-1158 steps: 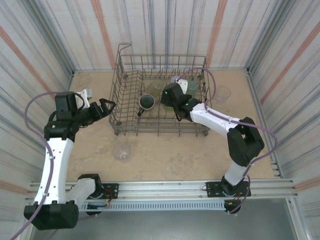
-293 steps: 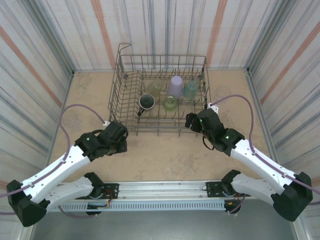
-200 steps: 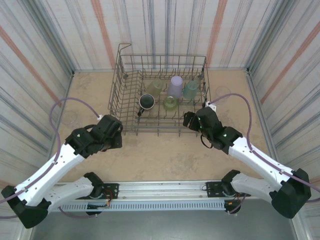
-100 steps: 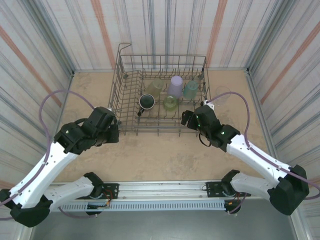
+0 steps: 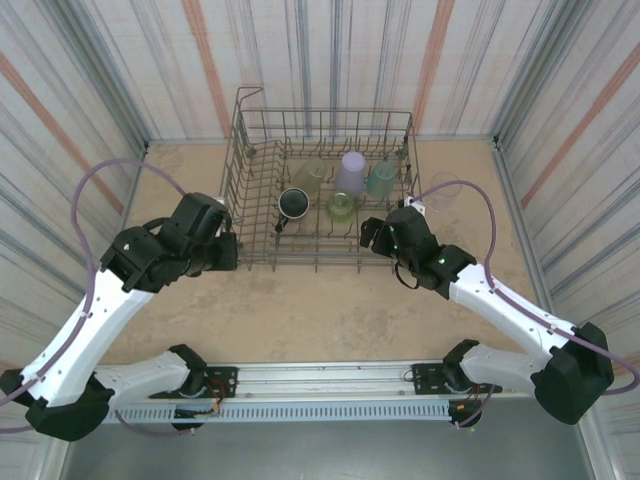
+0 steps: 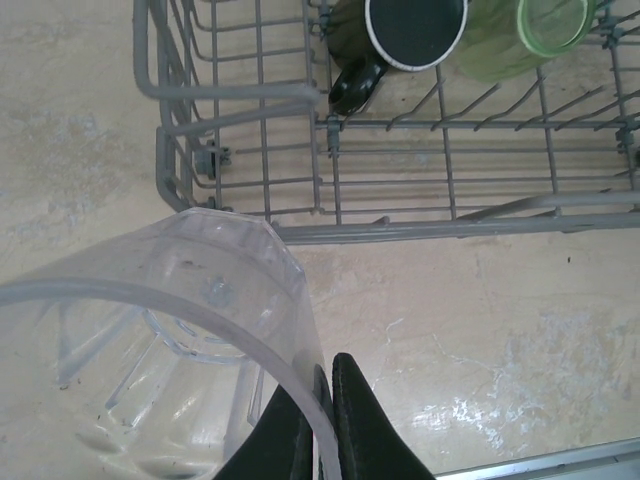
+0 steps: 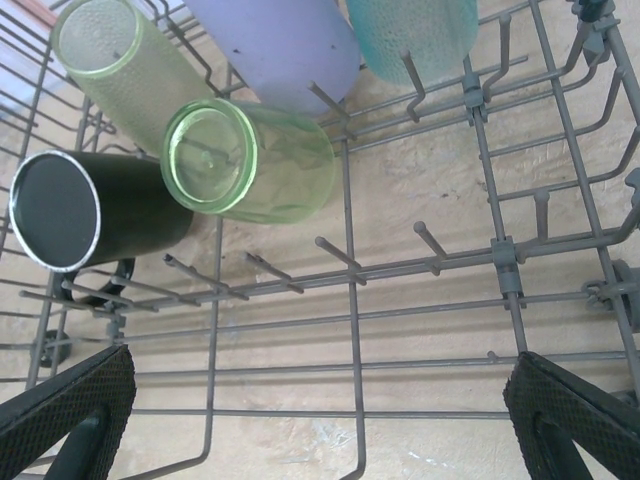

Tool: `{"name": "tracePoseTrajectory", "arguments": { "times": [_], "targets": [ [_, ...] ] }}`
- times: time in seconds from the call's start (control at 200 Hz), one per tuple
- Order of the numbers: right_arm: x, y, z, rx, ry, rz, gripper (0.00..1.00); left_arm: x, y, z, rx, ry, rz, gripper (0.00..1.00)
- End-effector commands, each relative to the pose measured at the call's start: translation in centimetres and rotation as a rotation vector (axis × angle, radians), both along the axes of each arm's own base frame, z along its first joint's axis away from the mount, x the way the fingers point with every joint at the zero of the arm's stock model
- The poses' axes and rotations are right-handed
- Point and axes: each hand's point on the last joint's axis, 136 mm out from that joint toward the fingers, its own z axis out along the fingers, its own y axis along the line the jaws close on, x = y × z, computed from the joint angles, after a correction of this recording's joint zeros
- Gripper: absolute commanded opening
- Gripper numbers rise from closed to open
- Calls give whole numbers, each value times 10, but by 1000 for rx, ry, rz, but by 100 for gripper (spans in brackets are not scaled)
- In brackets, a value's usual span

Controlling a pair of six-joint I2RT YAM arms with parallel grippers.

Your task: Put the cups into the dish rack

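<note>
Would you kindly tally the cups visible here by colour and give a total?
Clear tumbler: 2, one in the left hand, one right of the dish rack
Lavender tumbler: 1
Teal tumbler: 1
Olive-yellow tumbler: 1
Bright green tumbler: 1
Dark mug: 1
Total: 7

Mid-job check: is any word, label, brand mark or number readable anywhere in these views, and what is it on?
None can be read. No print or sign shows on the dish rack, the dark mug, the green tumbler or the clear cup.
</note>
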Motion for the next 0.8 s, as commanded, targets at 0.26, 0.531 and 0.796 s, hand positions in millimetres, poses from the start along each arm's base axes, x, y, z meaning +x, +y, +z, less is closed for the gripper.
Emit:
{"name": "tracePoseTrajectory", "arguments": {
  "times": [0.26, 0.531, 0.796],
  "targets": [
    [4, 0, 3, -8, 18, 13, 99, 11, -13, 41, -39, -72, -60, 0],
    [15, 6, 17, 15, 17, 53, 99, 30, -36, 66, -87, -137, -123, 0],
    [34, 25, 40, 116, -7, 144, 99, 61, -54, 92, -148, -224, -164, 0]
  ]
}}
